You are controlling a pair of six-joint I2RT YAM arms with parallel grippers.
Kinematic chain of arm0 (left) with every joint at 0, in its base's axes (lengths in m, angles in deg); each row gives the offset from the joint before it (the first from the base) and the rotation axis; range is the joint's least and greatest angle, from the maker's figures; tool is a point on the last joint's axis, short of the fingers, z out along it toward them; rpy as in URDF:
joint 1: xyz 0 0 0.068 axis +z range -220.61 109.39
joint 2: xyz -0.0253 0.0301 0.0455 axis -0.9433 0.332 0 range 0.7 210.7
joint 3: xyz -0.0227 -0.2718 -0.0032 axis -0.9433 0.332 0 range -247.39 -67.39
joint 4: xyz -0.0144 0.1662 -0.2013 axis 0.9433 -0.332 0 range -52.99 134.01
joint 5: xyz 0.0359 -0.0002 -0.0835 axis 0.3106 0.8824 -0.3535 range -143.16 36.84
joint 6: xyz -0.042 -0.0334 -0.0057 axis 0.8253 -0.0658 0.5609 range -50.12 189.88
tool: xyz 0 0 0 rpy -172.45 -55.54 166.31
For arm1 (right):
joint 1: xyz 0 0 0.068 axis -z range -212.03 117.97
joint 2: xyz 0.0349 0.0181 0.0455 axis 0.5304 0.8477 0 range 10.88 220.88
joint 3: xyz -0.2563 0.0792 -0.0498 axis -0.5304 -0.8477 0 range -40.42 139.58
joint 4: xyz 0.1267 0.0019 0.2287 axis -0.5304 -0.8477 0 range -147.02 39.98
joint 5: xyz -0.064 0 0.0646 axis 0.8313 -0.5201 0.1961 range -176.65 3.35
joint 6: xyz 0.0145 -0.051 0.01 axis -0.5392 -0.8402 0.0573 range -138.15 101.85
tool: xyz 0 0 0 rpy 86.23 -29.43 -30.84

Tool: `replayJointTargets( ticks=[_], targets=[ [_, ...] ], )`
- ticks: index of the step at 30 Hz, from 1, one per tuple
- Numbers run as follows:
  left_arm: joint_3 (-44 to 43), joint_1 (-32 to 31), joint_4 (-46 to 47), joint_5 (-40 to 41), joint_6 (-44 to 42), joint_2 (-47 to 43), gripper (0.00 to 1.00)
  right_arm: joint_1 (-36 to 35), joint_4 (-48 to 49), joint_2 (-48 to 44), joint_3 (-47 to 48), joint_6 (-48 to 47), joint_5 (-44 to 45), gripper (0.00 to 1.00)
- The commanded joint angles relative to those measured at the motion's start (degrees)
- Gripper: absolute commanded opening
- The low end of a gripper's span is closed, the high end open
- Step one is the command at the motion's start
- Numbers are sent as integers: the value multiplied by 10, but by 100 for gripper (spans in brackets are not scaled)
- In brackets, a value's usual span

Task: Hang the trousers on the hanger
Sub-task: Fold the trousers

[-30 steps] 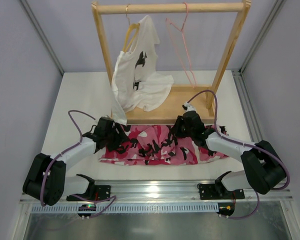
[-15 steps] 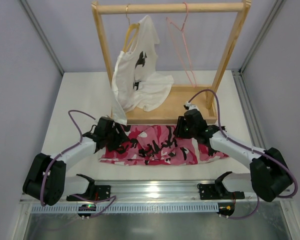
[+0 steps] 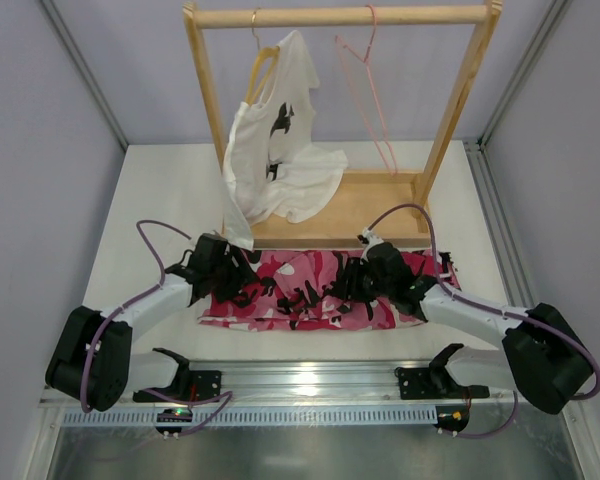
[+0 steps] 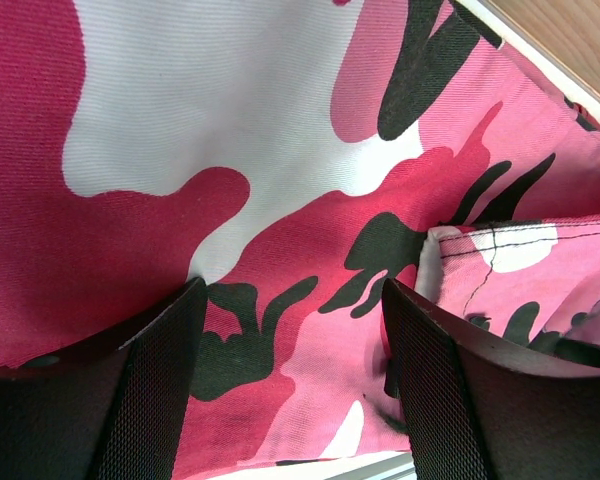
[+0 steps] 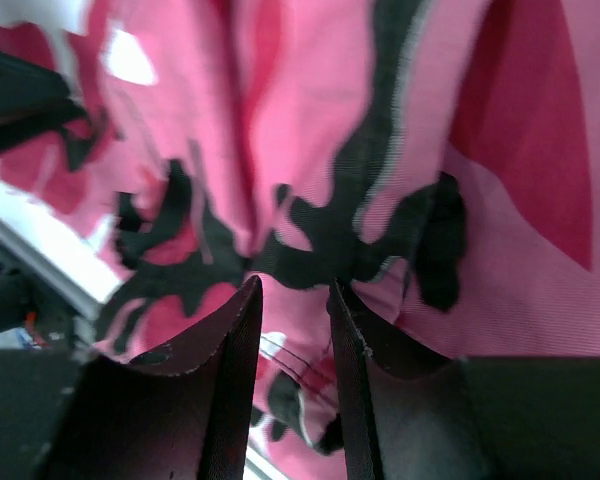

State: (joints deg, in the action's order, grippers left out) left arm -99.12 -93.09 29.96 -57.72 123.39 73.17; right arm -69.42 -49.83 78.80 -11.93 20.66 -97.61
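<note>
Trousers (image 3: pixel 300 292) lie flat and folded on the table (image 3: pixel 160 190), just in front of the base of the wooden rack (image 3: pixel 340 16). Their long axis runs left to right across my two arms, roughly parallel to the rack's base board. Both of my grippers are down on the cloth, so nothing has to be reached for; the garment is directly under my fingers.

My left gripper (image 4: pixel 292 290) sits at the left end of the trousers. Its jaws stand wide apart, and the camouflage cloth between them is flat and unpinched, so it has hold of nothing.

My right gripper (image 5: pixel 292 290) sits a little right of the middle, with the right end of the trousers running on past it. Its jaws are only a narrow gap apart. A ridge of cloth runs toward that gap, but I cannot tell whether any fabric is actually caught in it.

What the next move turns on, as I judge it, is height and side. The pink wire hanger (image 3: pixel 366 60) hangs from the right part of the rack's top bar, well above and behind the trousers. Beside it is the white T-shirt (image 3: pixel 280 160) on its wooden hanger. My right arm is the nearer one to the pink wire hanger. The cloth must rise and travel away from me, and its long axis has to stay crosswise if it is to drape over the wire.
</note>
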Motion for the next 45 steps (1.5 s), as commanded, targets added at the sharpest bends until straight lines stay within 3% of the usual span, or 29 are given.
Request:
replayJointTargets(
  ticks=[1,4,7,11,16,19,26,31,42,45],
  targets=[
    [11,0,-5,24,-8,-1,72,0,54,28,-12,10,26,36],
    [17,0,2,15,-3,-3,72,-1,-33,37,16,2,92,36],
    [5,0,-19,25,-12,-19,72,-9,-127,-14,56,-2,160,35],
    [-7,0,-41,23,-17,-65,73,-79,-190,-59,120,-2,229,35],
    [-30,2,-69,40,-34,-100,76,-171,-140,11,180,-32,255,36],
    [-19,16,-60,13,-36,-87,76,-210,-96,90,223,-90,267,42],
    [8,33,-20,-34,-28,-63,76,-253,-157,239,349,-179,247,53],
    [21,39,0,-38,-15,-60,76,-269,-167,268,362,-188,304,53],
    [25,39,1,-32,-14,-51,76,-287,-198,323,353,-191,306,53],
    [32,39,8,-32,-11,-47,76,-294,-208,318,351,-189,328,45]
  ],
)
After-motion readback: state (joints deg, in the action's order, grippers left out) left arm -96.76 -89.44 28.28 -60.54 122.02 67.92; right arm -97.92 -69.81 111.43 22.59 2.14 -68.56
